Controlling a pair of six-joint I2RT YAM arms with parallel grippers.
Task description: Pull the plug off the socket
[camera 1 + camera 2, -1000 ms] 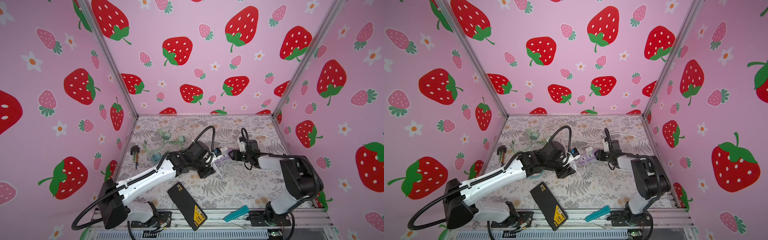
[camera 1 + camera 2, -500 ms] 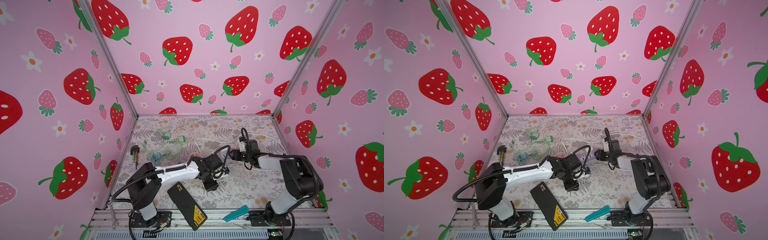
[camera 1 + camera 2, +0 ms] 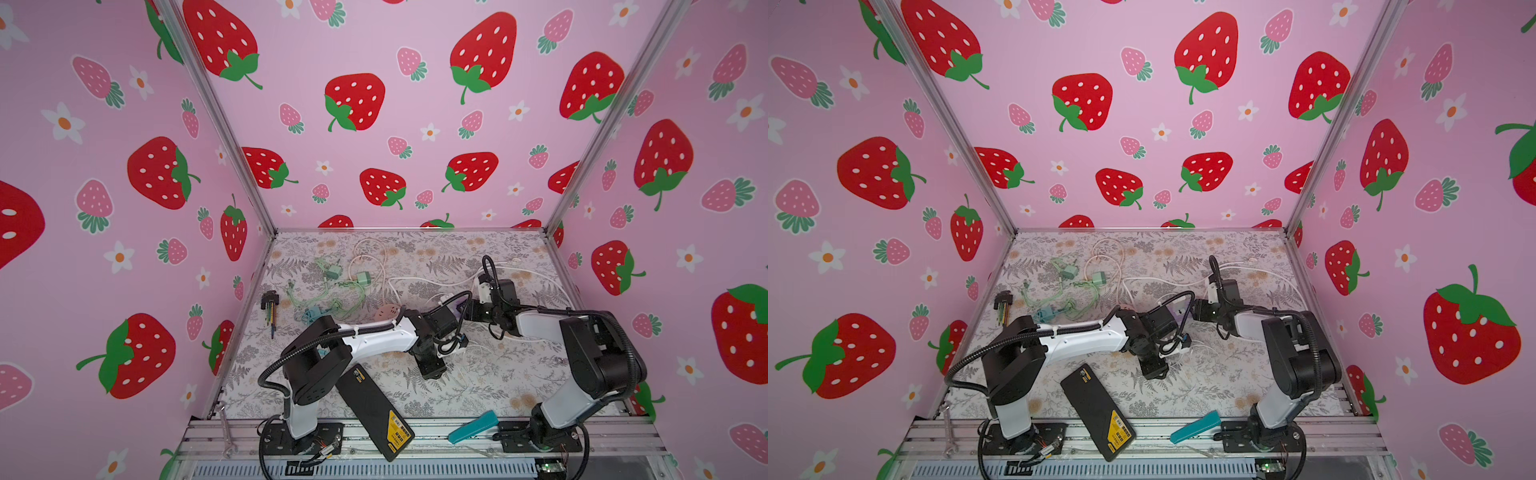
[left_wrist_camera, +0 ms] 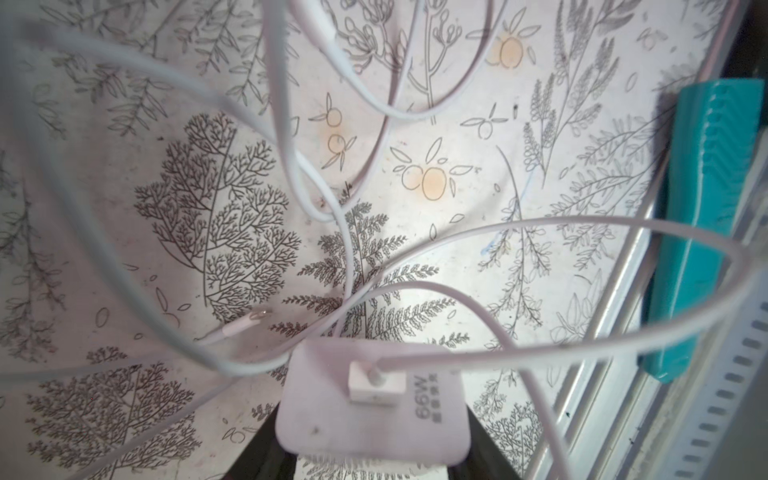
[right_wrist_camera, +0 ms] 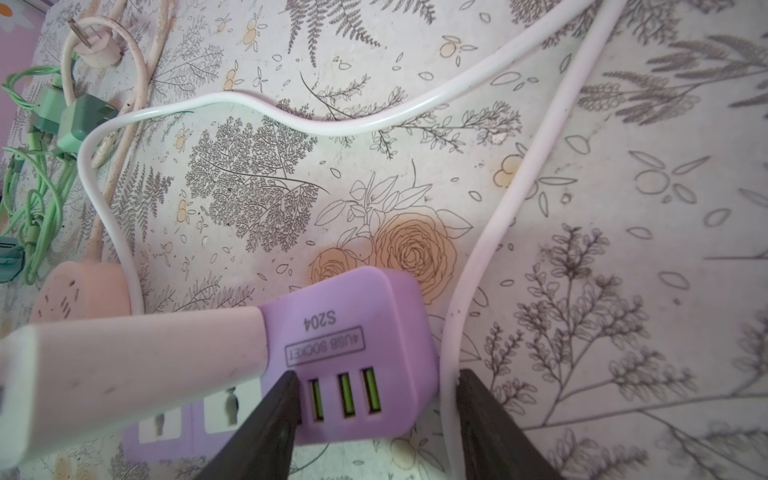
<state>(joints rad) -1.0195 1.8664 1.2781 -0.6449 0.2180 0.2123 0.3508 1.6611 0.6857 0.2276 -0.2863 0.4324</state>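
The plug (image 4: 353, 415) is a pale square charger marked 66W with a white USB cable (image 4: 540, 345) in its face. My left gripper (image 4: 372, 442) is shut on it, a black finger on each side. In both top views the left gripper (image 3: 433, 369) (image 3: 1154, 369) hangs over the mat in front of the purple socket (image 3: 460, 308) (image 3: 1177, 309), apart from it. My right gripper (image 5: 376, 392) (image 3: 468, 311) is shut on the USB end of the socket (image 5: 345, 332), with the socket's white cord (image 5: 478, 291) caught inside one finger. A pale block crosses the socket's face, close to the right wrist camera.
A black case (image 3: 374, 411) with a yellow label and a teal tool (image 3: 473, 426) (image 4: 702, 228) lie on the front rail. Green cables and adapters (image 3: 332, 286), a pink power strip (image 5: 79, 291) and hex keys (image 3: 270, 307) sit at the back left. Loose white cables loop under the left gripper.
My left arm has drawn back from the socket toward the front, folding at the elbow and carrying the plug with it. The right arm and the socket have stayed put.
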